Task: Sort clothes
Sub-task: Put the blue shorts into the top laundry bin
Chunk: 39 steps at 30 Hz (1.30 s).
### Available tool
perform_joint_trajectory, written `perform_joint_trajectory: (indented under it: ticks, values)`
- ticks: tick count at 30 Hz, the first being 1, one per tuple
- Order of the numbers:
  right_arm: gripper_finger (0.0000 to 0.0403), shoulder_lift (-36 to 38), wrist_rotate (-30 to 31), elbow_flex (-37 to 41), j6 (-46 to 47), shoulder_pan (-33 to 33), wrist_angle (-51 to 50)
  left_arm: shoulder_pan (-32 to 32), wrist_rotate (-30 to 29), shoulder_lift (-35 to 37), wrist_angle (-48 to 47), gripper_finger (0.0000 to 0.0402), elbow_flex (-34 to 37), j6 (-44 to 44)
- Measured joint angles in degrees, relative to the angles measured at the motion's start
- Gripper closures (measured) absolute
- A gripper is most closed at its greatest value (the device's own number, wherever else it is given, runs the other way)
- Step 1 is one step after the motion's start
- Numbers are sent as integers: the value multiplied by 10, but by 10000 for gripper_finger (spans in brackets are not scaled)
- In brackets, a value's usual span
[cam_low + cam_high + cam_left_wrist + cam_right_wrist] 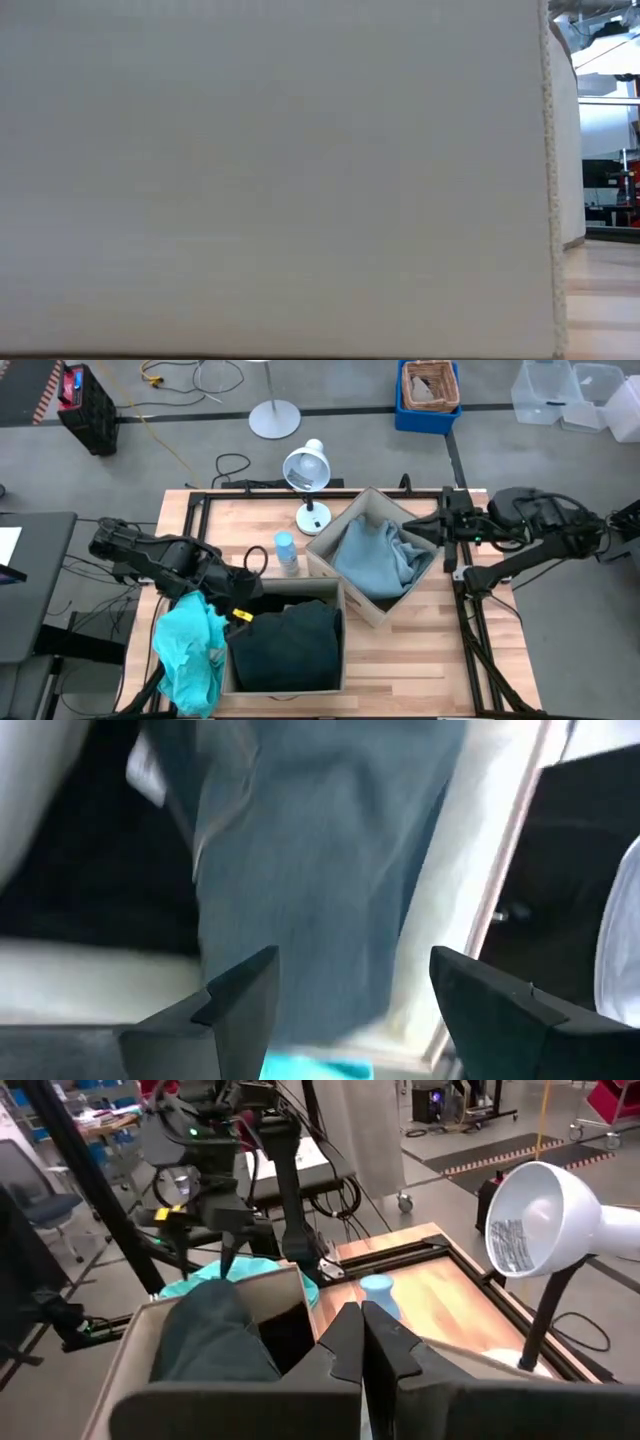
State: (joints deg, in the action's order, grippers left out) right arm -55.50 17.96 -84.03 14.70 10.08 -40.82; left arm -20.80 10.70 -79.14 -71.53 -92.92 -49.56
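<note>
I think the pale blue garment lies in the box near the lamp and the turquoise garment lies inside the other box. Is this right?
Not quite. In the high view the turquoise garment hangs outside the other box, at its left side. The pale blue garment does lie in the box near the lamp.

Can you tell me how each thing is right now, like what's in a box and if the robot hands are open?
Turquoise garment: crumpled on the table, outside the boxes.
Dark green garment: lying in the near box.
Pale blue garment: heaped in the far box.
Left hand: open, holding nothing, over the near box's edge.
Right hand: shut, holding nothing, at the table's right edge.
Lamp: upright.
Blue bottle: upright.
</note>
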Motion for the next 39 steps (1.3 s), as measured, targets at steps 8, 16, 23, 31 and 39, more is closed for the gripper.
perform_joint_trajectory:
  ticks: [8, 16, 23, 31, 39]
  values:
    - [388, -9, 0, 0, -2, 4, -9, -35, 89, 8, -147, 150, 0, -101]
    - [388, -36, 0, 0, -3, 4, -8, -75, 97, 8, -184, 150, 39, -207]
    - [388, -44, 0, 0, -2, 4, -3, -130, 97, 4, -184, 150, 127, -270]
    - [388, -44, 0, 0, -2, 4, 6, -175, 99, 4, -80, 150, 218, -321]
    - [388, -44, 0, 0, 0, 4, 6, -203, 121, 8, 20, 150, 309, -369]
